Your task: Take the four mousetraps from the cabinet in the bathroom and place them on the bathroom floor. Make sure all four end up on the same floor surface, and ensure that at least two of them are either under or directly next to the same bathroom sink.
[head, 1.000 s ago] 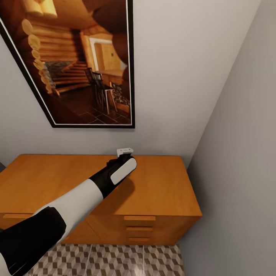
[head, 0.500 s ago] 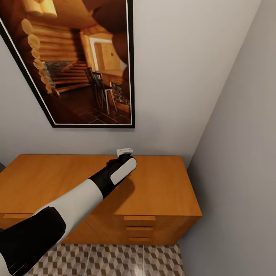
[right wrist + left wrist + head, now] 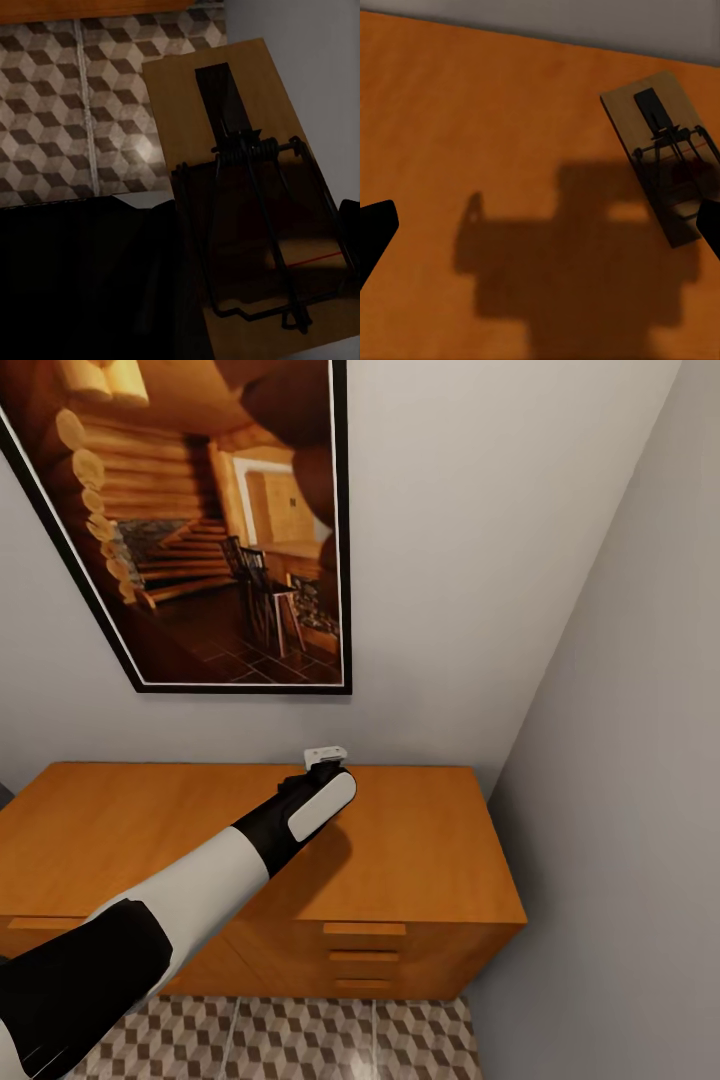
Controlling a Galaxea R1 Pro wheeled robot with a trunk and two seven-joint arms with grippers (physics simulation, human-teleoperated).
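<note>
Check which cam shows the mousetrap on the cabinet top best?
Left wrist view: the mousetrap lies flat on the cabinet top, with its black wire spring and part of the board visible, one end partly in the arm's shadow. In the head view, the left arm reaches over that spot. The right wrist view shows a different trap, close up.
</note>
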